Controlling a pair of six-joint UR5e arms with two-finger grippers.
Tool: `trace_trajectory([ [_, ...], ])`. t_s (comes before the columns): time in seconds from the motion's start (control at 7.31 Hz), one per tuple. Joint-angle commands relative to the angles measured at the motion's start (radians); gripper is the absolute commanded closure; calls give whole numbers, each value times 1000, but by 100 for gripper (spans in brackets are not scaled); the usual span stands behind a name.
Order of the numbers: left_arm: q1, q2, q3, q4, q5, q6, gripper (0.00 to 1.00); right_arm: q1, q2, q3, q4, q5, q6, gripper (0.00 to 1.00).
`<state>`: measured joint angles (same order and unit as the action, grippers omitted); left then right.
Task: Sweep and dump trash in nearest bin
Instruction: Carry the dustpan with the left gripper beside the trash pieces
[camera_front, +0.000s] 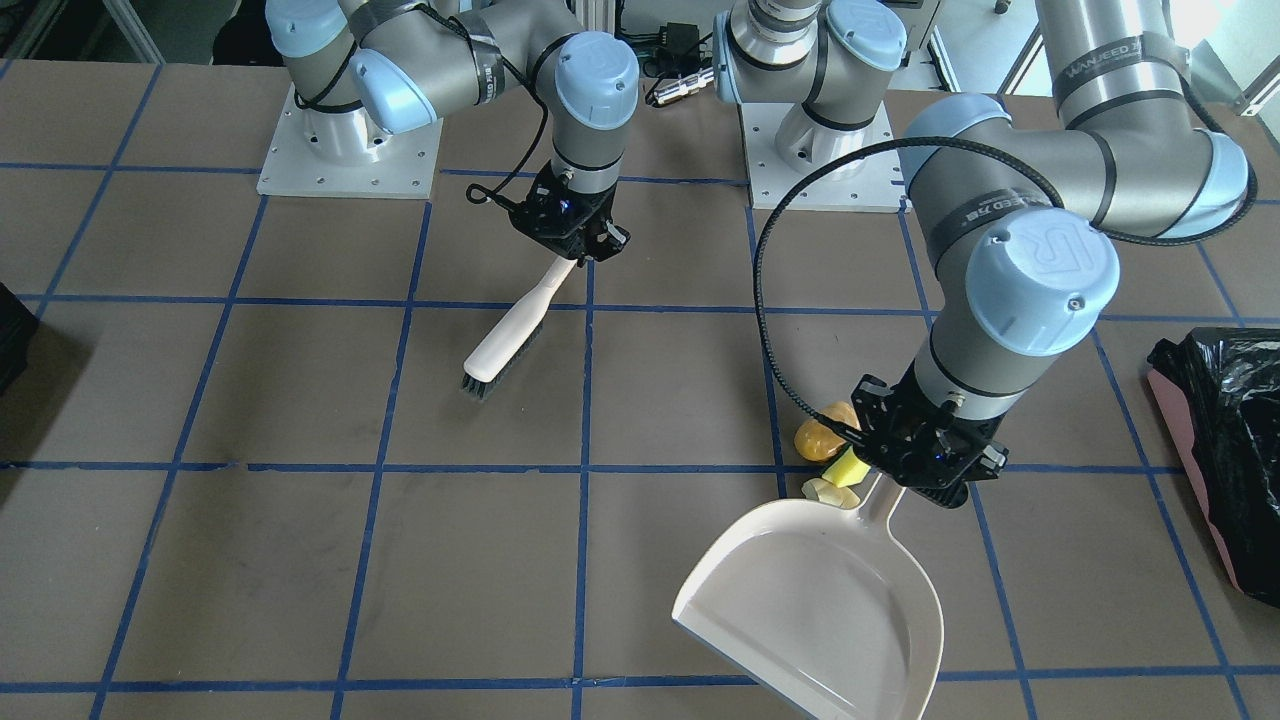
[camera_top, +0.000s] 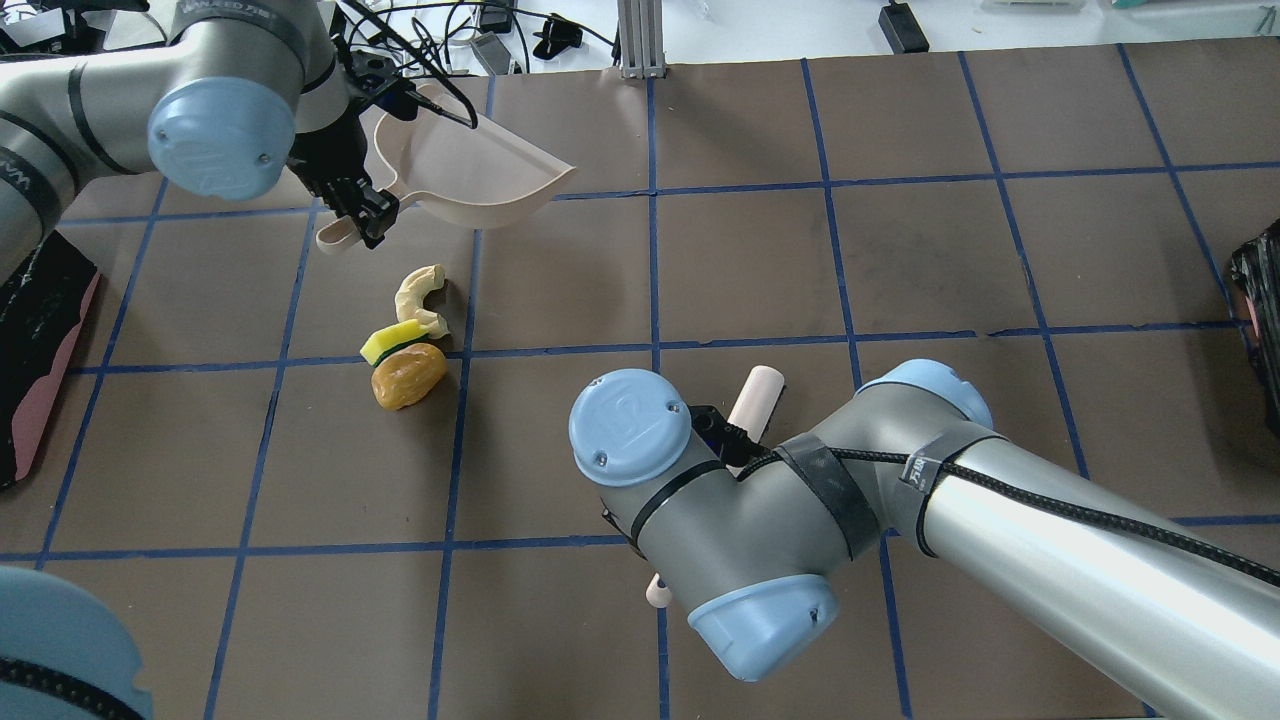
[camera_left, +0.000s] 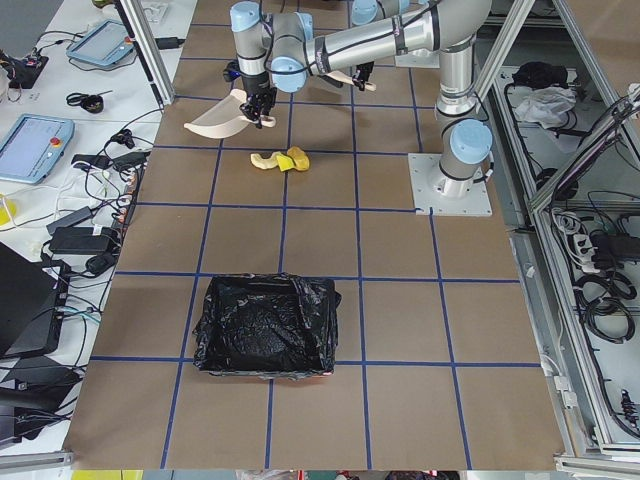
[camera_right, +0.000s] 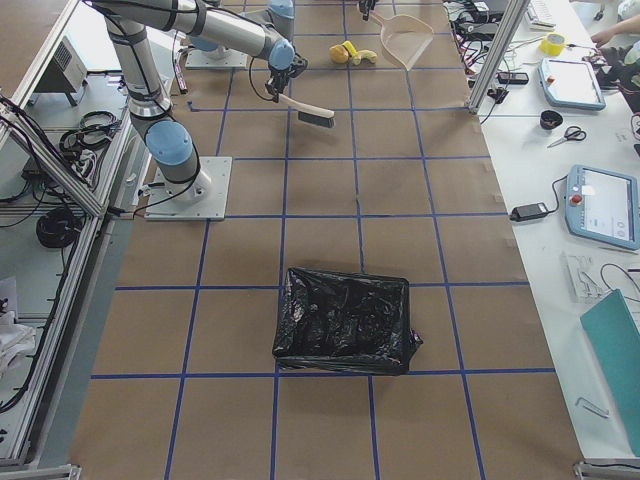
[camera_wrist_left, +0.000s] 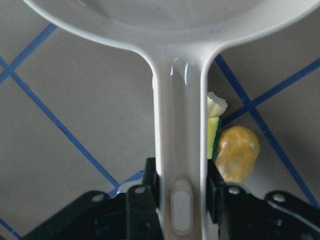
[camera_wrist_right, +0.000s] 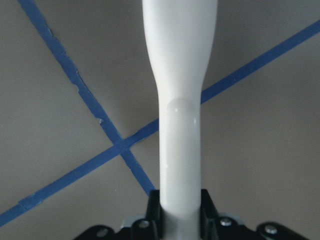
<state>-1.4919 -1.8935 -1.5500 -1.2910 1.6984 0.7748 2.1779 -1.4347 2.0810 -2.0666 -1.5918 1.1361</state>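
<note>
A brown table taped into squares by blue lines, with two grey robot arms reaching over it. The left gripper (camera_front: 925, 465) was clamped on the narrow handle of a white plastic dustpan (camera_front: 815, 610), its dark fingers (camera_wrist_left: 145, 192) pressed against both sides of the handle near its end. The dustpan was held at a tilt, its wide scoop pointing away from the robot's base; whether its front lip touched the table could not be told. The trash lay on the table outside the dustpan, clustered just beside its handle. Closest to the scoop was a curved pale-yellow squash slice with tan rind (camera_front: 828, 492), then a yellow-green sponge-like block (camera_front: 848, 467), then an orange-brown glossy lump (camera_front: 822, 432) touching the block – the piece farthest from the scoop and nearest the robot. In the left wrist view all three showed along one edge of the handle. Well apart from the dustpan, toward the robot's right, the right gripper (camera_front: 572, 240) was closed tight around the handle of a long white brush with dark bristles (camera_front: 505, 335). The brush slanted down from the gripper, with its bristle end low over the table and angled away from the dustpan. On the dustpan's opposite side, toward the robot's left and well apart from it, stood a large salmon-pink bin lined with a crinkled glossy black plastic bag (camera_front: 1225, 400), at the table's end.
</note>
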Motion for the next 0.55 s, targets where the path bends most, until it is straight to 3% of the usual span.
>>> trace_trajectory([
  [0.0, 137, 36, -50, 4, -14, 365, 100, 0, 3, -1, 0, 0, 1, 100],
  [0.41, 263, 51, -81, 9, -14, 704, 100, 0, 11, -1, -1, 0, 7, 100],
])
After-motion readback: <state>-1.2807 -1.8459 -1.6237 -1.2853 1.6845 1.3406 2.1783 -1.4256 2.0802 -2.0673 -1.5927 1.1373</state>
